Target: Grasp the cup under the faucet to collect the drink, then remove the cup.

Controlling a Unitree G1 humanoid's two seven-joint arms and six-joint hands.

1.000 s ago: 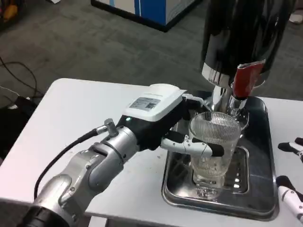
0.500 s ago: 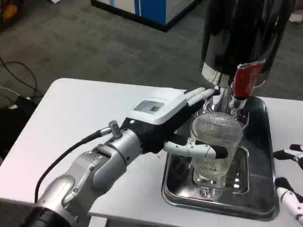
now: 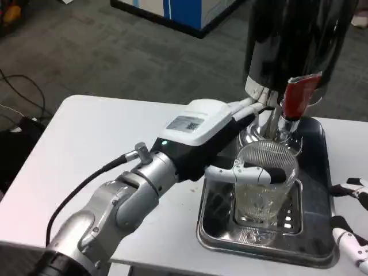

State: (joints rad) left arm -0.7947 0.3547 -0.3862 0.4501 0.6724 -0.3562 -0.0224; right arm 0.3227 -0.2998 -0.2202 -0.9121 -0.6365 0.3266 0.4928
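**Hand lifted closer to the spout**

The left robot hand is open beside the ribbed glass cup, a finger stretched across its front just below the rim. Over the last second the hand has risen and its upper fingers now reach toward the faucet, directly above the cup. The cup sits over the steel drip tray, still looking empty, so collecting has probably not begun. The right robot hand waits beside the tray, fingers apart.
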